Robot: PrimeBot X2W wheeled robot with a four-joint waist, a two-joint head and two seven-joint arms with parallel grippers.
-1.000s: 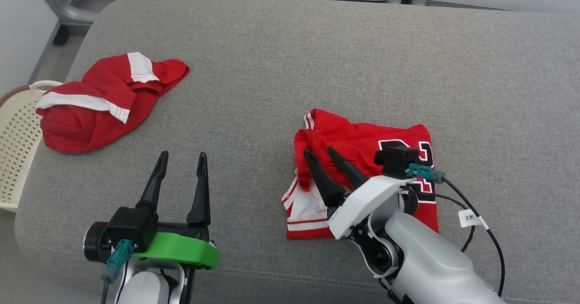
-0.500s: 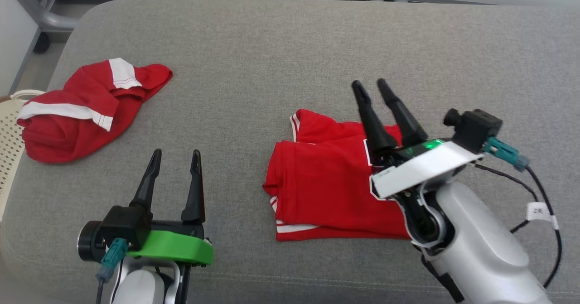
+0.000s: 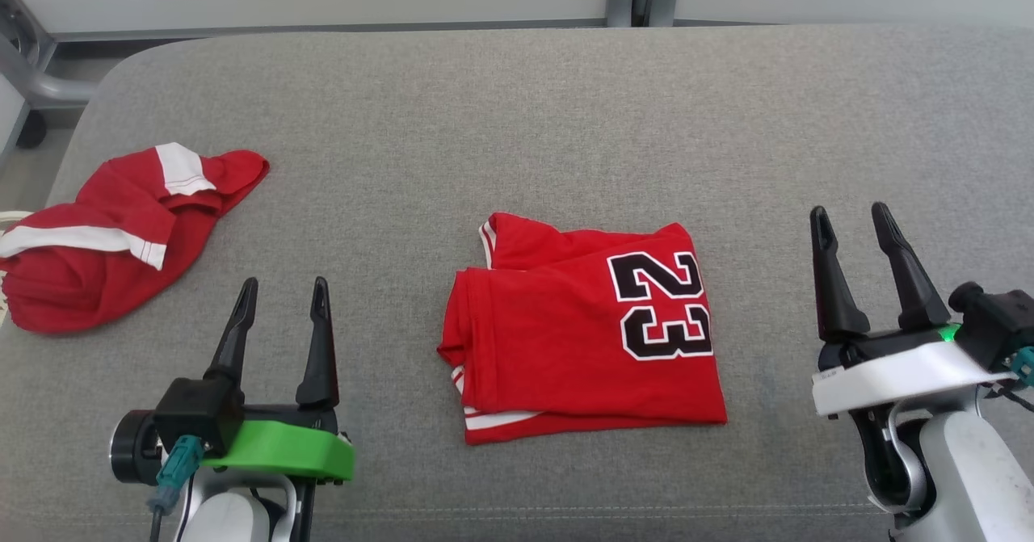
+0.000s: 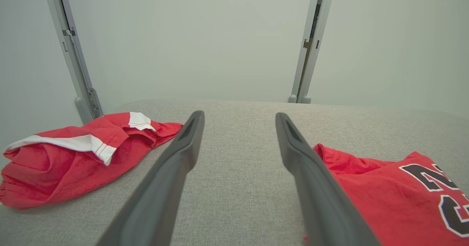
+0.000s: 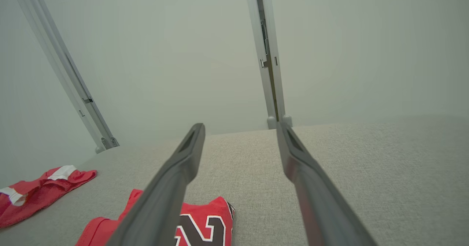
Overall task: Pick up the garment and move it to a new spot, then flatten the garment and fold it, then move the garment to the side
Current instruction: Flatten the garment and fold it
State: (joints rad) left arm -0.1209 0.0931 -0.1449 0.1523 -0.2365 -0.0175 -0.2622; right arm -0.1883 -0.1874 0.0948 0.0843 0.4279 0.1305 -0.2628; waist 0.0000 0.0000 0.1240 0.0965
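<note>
1. Red garments, two in all, lie on one grey cushion.
2. One, the jersey, is folded into a rough rectangle at the cushion's middle. Its black-and-white "23" faces up and white trim shows at its near left corner.
3. The other, a heap with white bands, lies crumpled at the cushion's left end, well apart from the jersey.
4. Two grippers show, each with two dark fingers. The left gripper sits between heap and jersey, touching neither, jaws wide and empty.
5. The right gripper sits to the right of the jersey, apart from it, jaws wide and empty.
</note>
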